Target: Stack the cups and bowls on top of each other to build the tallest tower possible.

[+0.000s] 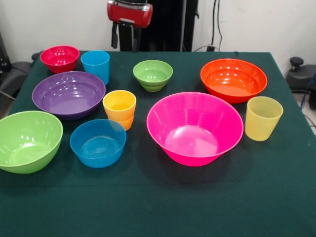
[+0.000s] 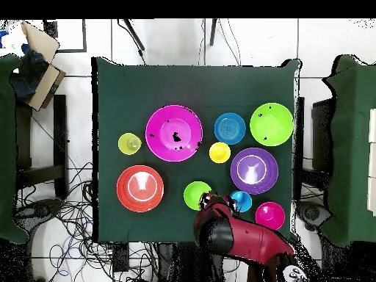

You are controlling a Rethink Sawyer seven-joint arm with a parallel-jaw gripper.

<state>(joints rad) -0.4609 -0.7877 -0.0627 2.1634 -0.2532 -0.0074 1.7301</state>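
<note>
All cups and bowls stand apart and upright on the green table; nothing is stacked. The big pink bowl is in the middle. The orange bowl and the pale yellow cup are to its right in the front view. The small green bowl, sky blue cup and small red bowl stand nearest the robot. My gripper hangs open and empty above the table's robot-side edge, near the small green bowl.
In the front view, left of the pink bowl, are the purple bowl, the orange-yellow cup, the mid blue bowl and the big lime green bowl. Bare cloth lies along the camera-side edge.
</note>
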